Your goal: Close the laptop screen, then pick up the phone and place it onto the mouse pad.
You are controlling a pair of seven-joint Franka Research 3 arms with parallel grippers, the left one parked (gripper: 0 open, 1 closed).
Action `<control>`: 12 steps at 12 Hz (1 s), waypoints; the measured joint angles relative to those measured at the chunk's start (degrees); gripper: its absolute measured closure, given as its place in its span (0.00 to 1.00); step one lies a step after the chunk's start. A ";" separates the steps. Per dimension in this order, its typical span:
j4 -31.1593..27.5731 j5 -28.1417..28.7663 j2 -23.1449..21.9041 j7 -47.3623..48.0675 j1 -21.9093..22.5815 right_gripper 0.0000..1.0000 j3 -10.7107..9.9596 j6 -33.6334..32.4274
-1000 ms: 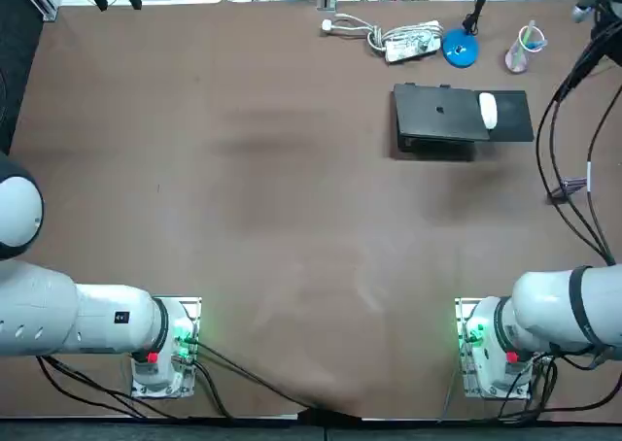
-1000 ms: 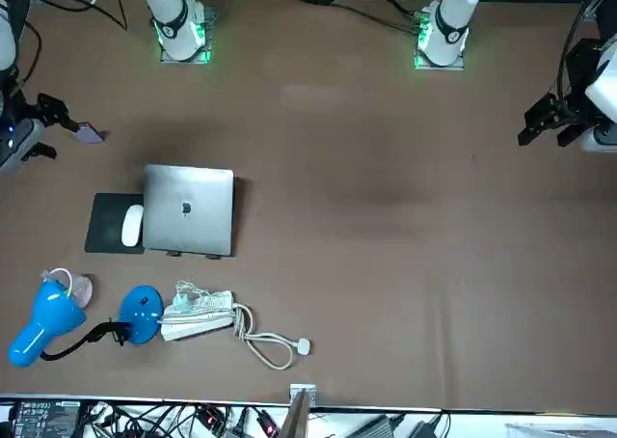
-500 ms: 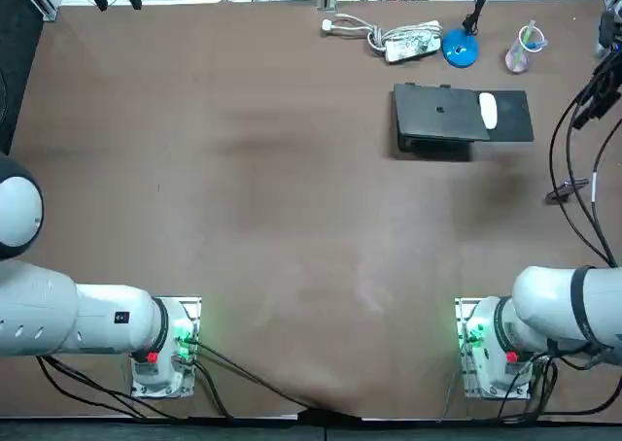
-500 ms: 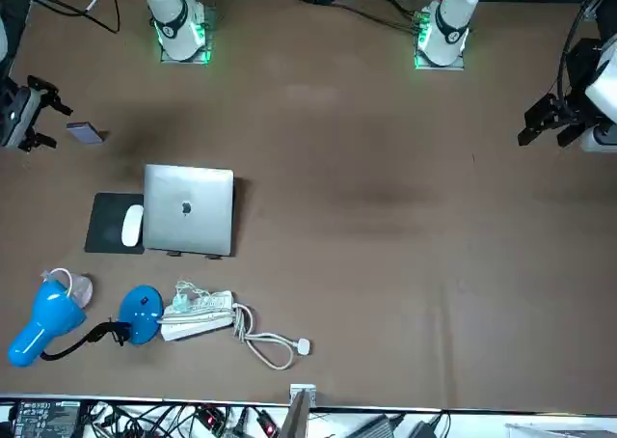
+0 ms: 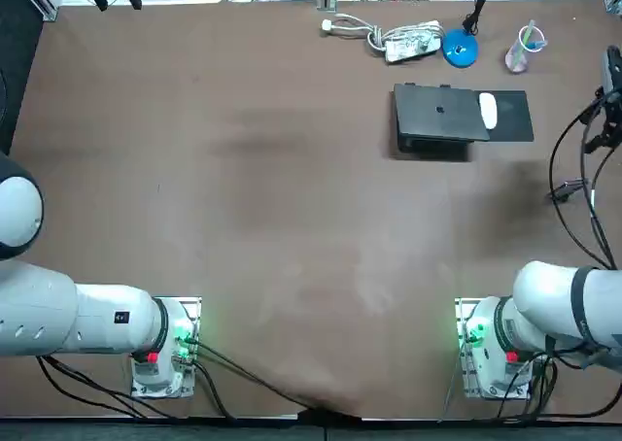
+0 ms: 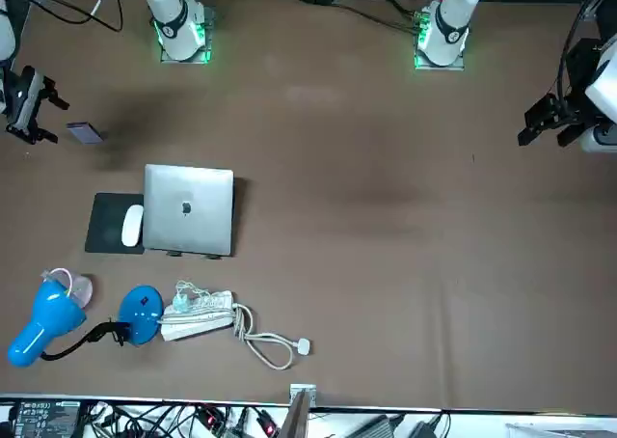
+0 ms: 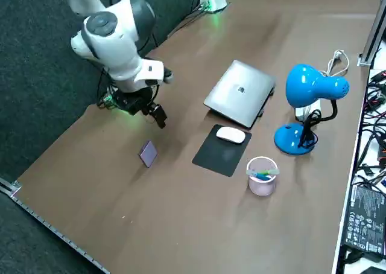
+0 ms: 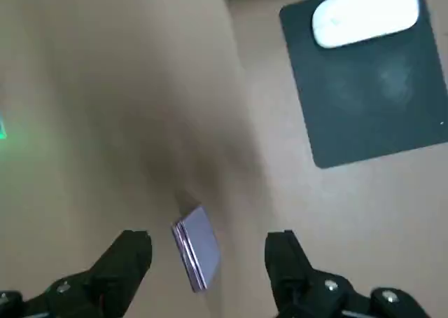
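The silver laptop (image 5: 439, 116) (image 6: 188, 209) (image 7: 240, 93) lies shut on the table. Beside it is the dark mouse pad (image 5: 513, 122) (image 6: 106, 228) (image 7: 217, 154), with a white mouse (image 5: 488, 110) (image 6: 131, 226) (image 7: 231, 135) on it. The small grey phone (image 6: 84, 132) (image 7: 147, 153) (image 8: 197, 248) stands tilted on the table, nearer the robot than the pad. My right gripper (image 6: 21, 105) (image 7: 158, 116) (image 8: 208, 246) hangs open just above and beside the phone, holding nothing. In the wrist view the phone shows between the two fingers (image 8: 133, 251).
A blue desk lamp (image 5: 460, 48) (image 6: 48, 322) (image 7: 310, 90), a pink cup (image 5: 523, 50) (image 7: 261, 176) and a white power strip with its cable (image 5: 408, 41) (image 6: 198, 314) stand along the far edge. Black cables (image 5: 583, 208) trail near the table's right edge.
My right gripper has moved back towards the robot's side along the table's right edge, ending up close over the phone. The phone, laptop and mouse have stayed put.
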 joint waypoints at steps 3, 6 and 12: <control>-3.99 -0.02 0.03 -7.13 -3.04 0.00 -0.03 5.54; -8.84 -0.04 0.06 -12.19 -4.68 0.00 -0.03 13.24; -15.35 -0.22 0.39 -18.48 -7.19 0.01 0.00 23.46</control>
